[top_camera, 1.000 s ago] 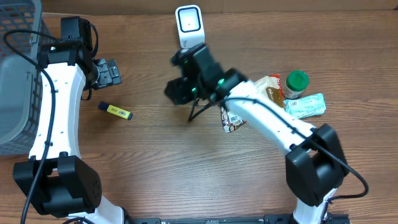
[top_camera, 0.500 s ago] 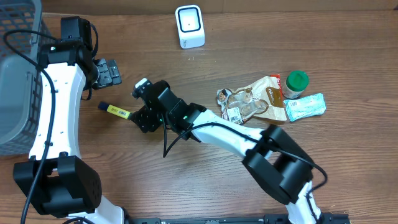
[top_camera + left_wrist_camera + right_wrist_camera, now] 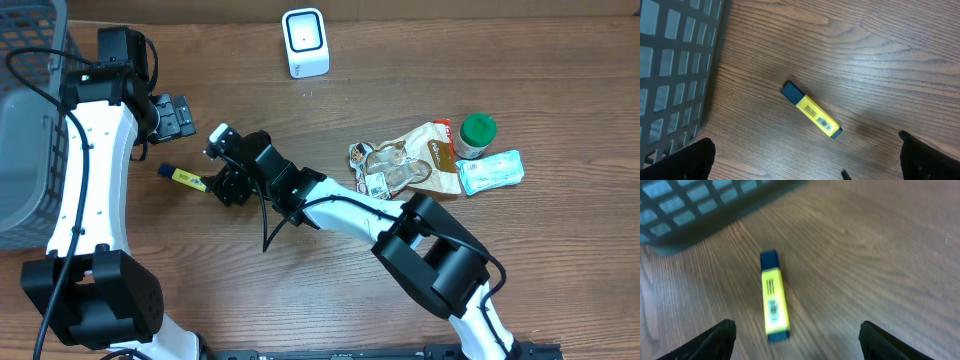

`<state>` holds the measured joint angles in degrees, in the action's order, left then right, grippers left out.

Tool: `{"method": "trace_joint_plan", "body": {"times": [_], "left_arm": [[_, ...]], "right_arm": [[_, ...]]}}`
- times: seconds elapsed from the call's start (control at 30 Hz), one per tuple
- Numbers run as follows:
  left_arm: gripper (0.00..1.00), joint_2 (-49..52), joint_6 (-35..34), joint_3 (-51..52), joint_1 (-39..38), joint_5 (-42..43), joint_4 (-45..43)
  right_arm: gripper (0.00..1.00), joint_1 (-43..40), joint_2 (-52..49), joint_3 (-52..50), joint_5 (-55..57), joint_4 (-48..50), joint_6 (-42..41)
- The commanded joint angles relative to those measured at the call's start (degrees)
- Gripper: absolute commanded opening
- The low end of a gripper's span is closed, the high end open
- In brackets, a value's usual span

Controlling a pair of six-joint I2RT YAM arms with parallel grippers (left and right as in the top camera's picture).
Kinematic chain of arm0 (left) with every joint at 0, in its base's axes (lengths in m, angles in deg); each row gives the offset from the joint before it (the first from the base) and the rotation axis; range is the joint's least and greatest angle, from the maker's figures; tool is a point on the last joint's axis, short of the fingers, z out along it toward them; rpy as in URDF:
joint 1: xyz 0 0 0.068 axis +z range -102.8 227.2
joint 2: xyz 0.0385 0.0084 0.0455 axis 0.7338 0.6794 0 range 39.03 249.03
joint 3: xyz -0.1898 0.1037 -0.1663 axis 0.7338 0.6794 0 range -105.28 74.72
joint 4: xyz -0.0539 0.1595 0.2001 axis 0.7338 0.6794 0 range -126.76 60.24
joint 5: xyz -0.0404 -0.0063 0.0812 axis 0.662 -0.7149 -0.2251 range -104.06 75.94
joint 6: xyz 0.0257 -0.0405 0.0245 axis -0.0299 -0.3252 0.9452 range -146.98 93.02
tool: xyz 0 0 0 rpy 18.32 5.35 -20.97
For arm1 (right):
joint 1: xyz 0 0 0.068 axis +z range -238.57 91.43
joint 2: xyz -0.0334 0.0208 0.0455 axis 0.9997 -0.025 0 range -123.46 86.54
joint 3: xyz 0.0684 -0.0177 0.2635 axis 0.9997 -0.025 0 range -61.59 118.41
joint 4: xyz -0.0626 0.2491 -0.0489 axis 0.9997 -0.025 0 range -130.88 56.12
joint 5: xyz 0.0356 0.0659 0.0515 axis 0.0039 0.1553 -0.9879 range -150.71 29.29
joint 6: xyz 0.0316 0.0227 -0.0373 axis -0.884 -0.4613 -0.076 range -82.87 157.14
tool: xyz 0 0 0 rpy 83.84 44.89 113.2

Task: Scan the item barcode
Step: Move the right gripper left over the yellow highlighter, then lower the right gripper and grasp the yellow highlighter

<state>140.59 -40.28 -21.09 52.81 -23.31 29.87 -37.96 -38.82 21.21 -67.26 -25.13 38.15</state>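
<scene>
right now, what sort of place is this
Probably a mock shop checkout test bench: a white box-shaped barcode scanner on a wooden table, a grey plastic mesh basket, and a yellow barcoded highlighter pen.

**Barcodes in view, but no wording legible**

A black barcode [image 3: 773,307] and a few lines of fine print run along the yellow highlighter [image 3: 774,303], which lies toward the tabletop's left edge. The print is too small to read. A white barcode label [image 3: 377,187] sits on the crumpled snack bag [image 3: 412,160] toward the right edge, its digits blurred beyond reading.
</scene>
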Motion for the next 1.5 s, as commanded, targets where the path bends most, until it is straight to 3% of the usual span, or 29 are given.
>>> {"method": "trace_joint_plan", "body": {"times": [0.0,0.23,0.57,0.73,0.93,1.47], "left_arm": [[1.00,-0.8,0.5,0.0,-0.4,-0.2,0.0],[1.00,-0.8,0.5,0.0,-0.4,-0.2,0.0],[1.00,-0.8,0.5,0.0,-0.4,-0.2,0.0],[1.00,-0.8,0.5,0.0,-0.4,-0.2,0.0],[1.00,-0.8,0.5,0.0,-0.4,-0.2,0.0],[1.00,-0.8,0.5,0.0,-0.4,-0.2,0.0]], "right_arm": [[0.80,0.2,-3.1,-0.4,0.3,3.3,0.8],[0.77,0.8,-4.8,-0.4,0.3,13.7,0.8],[0.70,0.9,-7.2,-0.1,0.6,19.3,1.0],[0.70,0.9,-7.4,-0.1,0.6,19.9,1.1],[0.69,1.6,-7.5,-0.1,1.7,20.0,7.2],[0.71,1.8,-11.0,1.5,1.3,24.6,4.9]]}}
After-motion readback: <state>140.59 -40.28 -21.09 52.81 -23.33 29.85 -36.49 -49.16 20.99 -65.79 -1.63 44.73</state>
